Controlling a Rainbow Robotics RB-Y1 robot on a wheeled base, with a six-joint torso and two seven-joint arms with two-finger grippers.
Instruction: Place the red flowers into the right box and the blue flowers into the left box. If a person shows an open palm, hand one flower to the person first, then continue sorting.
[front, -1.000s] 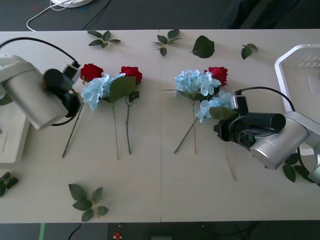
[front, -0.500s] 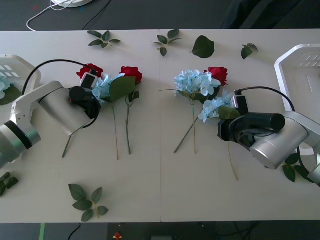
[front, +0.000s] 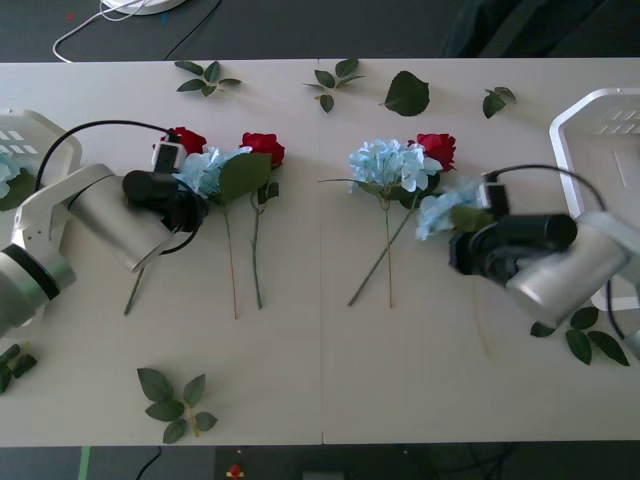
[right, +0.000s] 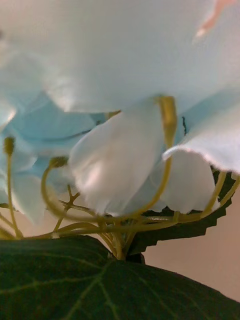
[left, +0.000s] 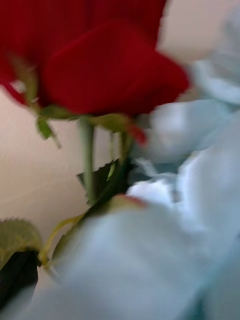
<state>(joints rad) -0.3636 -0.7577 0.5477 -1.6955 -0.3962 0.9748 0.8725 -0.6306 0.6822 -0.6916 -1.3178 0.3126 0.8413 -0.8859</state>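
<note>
The right gripper carries a pale sky-blue hydrangea cluster above the table; whether its fingers clamp it, I cannot tell. Light, floppy, crushable: best held by the thin stem.

Even soft light, wrist views blurred

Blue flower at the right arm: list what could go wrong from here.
1. The blue flower at the right tool sits beside the glossy right box, where red flowers belong; it could be dropped there by mistake.
2. The left tool is pressed into a red rose and blue cluster together; it might take the wrong stem, or both.
</note>
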